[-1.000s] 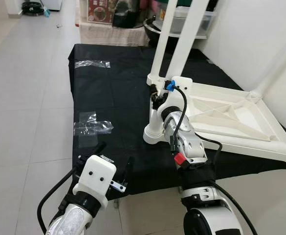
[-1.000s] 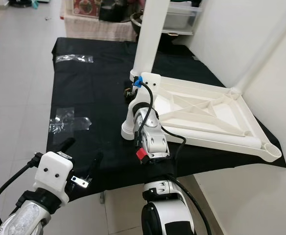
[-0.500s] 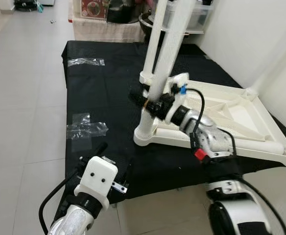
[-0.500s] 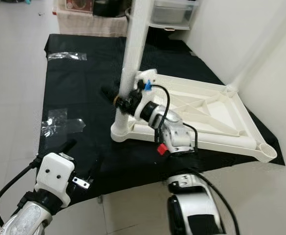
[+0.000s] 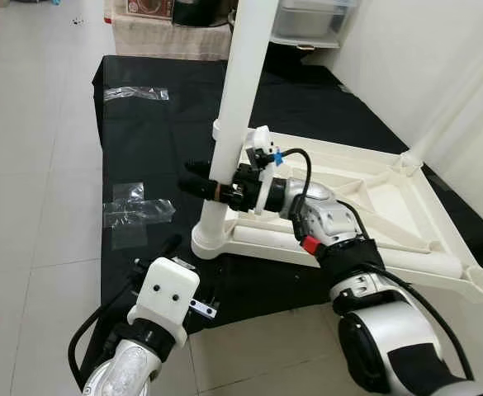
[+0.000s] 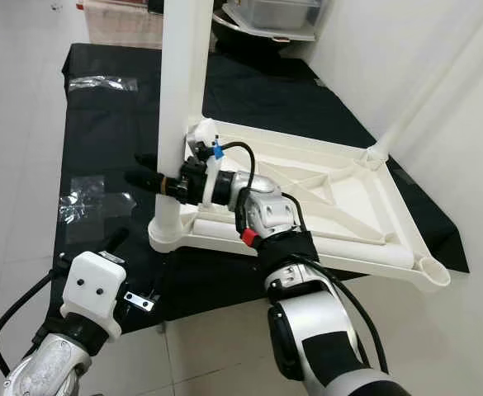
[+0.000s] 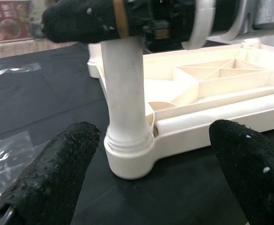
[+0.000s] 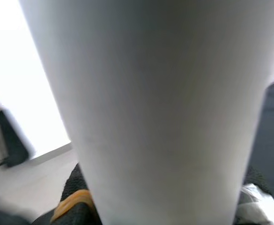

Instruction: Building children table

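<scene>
Left eye view: right pincer (image 5: 212, 188) now clamps table leg (image 5: 233, 124), upright in the upturned tabletop (image 5: 390, 210) corner socket; earlier beside it. Left pincer (image 7: 151, 173) spread, idle. Leg seating underway.

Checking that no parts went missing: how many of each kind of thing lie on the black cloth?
Tabletop: 1
Legs standing in it: 3
Clear tape patches: 2
Total: 6
</scene>
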{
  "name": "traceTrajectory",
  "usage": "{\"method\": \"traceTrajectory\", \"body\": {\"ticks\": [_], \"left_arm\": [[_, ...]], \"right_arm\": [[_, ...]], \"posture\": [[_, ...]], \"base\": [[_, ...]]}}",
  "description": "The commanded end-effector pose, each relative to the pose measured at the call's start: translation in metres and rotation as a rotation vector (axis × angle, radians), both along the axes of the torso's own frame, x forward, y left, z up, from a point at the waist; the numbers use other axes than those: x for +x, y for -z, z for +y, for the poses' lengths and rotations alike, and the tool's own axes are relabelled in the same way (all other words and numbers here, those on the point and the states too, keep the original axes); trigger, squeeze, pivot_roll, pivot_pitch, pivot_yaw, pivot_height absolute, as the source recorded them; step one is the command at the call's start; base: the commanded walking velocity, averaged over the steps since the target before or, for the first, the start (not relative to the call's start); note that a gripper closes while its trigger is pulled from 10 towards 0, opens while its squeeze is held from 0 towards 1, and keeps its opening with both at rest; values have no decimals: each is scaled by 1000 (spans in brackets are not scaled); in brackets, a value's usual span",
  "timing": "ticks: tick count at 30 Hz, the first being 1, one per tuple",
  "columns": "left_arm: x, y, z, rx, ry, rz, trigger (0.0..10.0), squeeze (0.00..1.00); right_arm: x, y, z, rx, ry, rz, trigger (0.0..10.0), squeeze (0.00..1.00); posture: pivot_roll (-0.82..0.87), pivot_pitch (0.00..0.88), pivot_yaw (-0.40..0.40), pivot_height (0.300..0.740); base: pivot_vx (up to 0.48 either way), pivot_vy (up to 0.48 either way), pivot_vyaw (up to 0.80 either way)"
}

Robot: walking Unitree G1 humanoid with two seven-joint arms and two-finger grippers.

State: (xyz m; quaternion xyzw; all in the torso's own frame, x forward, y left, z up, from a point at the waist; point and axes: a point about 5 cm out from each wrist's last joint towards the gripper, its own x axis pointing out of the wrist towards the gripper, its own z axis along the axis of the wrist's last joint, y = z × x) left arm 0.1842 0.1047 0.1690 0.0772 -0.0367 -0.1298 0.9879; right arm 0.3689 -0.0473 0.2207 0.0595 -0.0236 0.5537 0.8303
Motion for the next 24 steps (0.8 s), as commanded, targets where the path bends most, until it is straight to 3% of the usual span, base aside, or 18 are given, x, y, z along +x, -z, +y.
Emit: {"method": "traceTrajectory", "body": {"ticks": [1, 3, 4, 5, 7, 8, 11, 15, 20, 21, 22, 24], "left_arm": [[-1, 2, 0, -19, -6, 17, 10000, 0], [0, 1, 0, -18, -5, 15, 10000, 0], [0, 1, 0, -18, -5, 15, 10000, 0], [1, 2, 1, -14, -3, 15, 10000, 0], [1, 3, 1, -10, 0, 14, 10000, 0], [2, 3, 1, -26, -3, 20, 10000, 0], [3, 3, 0, -38, -6, 21, 10000, 0], [4, 2, 1, -19, -2, 13, 10000, 0], [4, 3, 0, -14, 3, 16, 10000, 0], [3, 3, 0, -11, 7, 13, 10000, 0], [3, 3, -1, -9, 9, 11, 10000, 0], [3, 3, -1, -4, 12, 9, 10000, 0]], "right_arm": [[8, 7, -11, 7, 178, 72, 0, 0], [13, 9, -15, 12, 321, 88, 0, 0], [13, 9, -15, 12, 321, 88, 0, 0], [18, 12, -22, 27, 533, 103, 0, 0], [21, 16, -30, 42, 720, 135, 0, 0], [17, 24, -39, 61, 889, 162, 0, 0], [1, 39, -54, 72, 1187, 198, 0, 0], [-12, 45, -49, 125, 1298, 260, 0, 0], [-14, 48, -27, 163, 1220, 314, 0, 0], [-14, 43, -16, 193, 1123, 304, 10000, 0], [-13, 38, -9, 223, 1046, 287, 10000, 1000], [-14, 29, -3, 253, 971, 258, 10000, 1000]], "posture": [[142, 95, -200, 740], [138, 95, -191, 740], [138, 95, -191, 740], [126, 90, -182, 740], [122, 89, -181, 740], [118, 86, -176, 740], [126, 84, -178, 740], [128, 85, -177, 740], [129, 81, -175, 740], [130, 79, -179, 740], [129, 78, -178, 740], [127, 76, -178, 740]], "base": [[0, 0, 0], [0, 0, 0], [0, 0, 0], [0, 0, 0], [0, 0, 0], [0, 0, 0], [0, 0, 0], [0, 0, 0], [0, 0, 0], [0, 0, 0], [0, 0, 0], [0, 0, 0]]}}
